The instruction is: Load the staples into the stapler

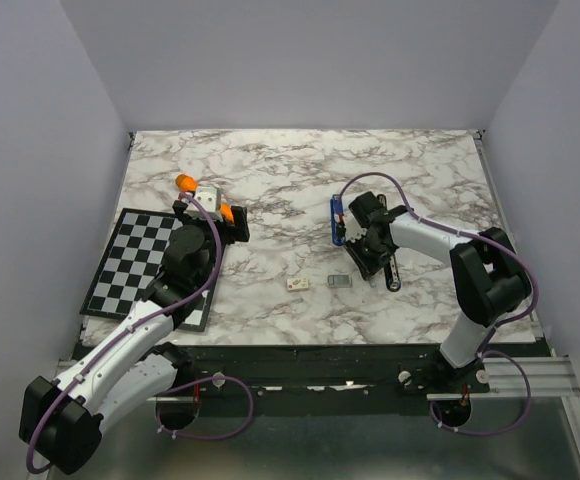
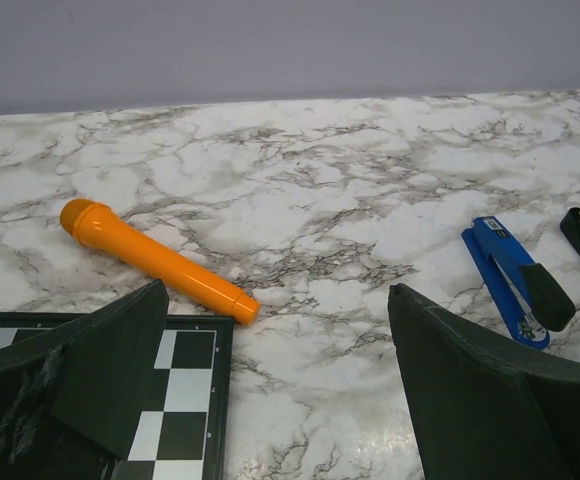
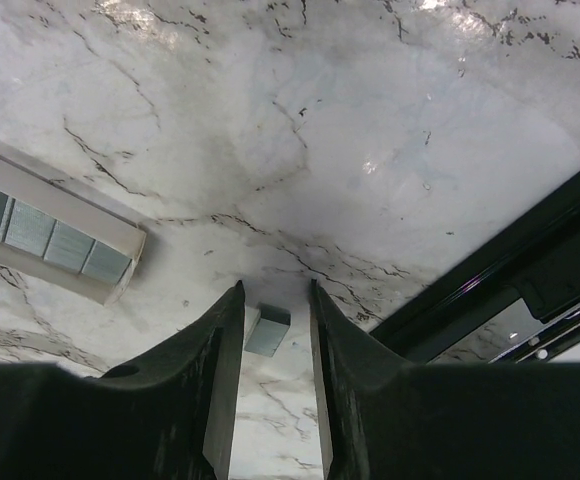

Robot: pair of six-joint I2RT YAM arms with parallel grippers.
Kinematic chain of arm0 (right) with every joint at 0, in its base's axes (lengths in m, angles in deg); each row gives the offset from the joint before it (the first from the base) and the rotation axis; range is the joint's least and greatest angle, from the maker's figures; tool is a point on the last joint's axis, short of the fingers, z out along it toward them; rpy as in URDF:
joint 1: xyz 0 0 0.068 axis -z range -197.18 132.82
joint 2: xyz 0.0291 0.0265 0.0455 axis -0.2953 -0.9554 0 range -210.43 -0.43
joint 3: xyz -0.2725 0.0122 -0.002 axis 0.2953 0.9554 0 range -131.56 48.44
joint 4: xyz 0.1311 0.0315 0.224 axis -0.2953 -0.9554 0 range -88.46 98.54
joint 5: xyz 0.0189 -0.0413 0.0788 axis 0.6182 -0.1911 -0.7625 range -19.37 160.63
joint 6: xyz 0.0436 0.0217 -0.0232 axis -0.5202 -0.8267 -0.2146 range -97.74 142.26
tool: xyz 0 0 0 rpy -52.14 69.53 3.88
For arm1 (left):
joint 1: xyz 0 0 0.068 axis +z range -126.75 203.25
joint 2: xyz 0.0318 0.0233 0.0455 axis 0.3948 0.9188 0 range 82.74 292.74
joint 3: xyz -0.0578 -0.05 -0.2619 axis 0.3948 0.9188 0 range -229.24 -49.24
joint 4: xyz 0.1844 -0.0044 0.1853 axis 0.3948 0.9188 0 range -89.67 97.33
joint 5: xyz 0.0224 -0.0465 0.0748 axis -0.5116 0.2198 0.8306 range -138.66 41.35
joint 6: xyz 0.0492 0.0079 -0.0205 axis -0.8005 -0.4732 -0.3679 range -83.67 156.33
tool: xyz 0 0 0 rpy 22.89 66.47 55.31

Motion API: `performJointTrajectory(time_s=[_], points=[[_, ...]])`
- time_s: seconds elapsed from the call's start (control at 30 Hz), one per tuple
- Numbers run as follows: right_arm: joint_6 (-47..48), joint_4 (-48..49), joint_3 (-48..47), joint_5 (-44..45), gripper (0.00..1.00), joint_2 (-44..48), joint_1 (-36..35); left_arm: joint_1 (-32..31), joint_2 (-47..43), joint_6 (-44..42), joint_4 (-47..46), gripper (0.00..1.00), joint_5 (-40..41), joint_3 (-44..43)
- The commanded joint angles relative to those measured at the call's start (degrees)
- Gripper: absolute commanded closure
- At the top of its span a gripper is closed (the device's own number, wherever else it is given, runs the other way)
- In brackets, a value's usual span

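On the marble table point(image 1: 270, 160), the left gripper point(image 2: 280, 300) hangs wide open and empty over the chessboard point(image 1: 135, 260) at frame left. The right gripper point(image 3: 275, 290), jaws narrowed to a slit, clamps nothing visibly. The blue stapler point(image 1: 337, 222) lies centre right. Staples point(image 3: 268, 332) lie lower centre between those fingers. Pickup and loading both appear still to do.
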Motion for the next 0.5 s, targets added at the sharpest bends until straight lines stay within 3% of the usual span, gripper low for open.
performJointTrajectory(time_s=[0.0, 0.47], points=[[-4.3, -3.5, 0.0, 0.7, 0.59, 0.6, -0.3, -0.3, -0.5, -0.1, -1.7, 0.01, -0.4, 0.3], [-11.8, -7.9, -1.8, 2.0, 0.58, -1.8, -0.3, -0.6, -0.4, 0.0, -1.7, 0.01, -0.4, 0.3]])
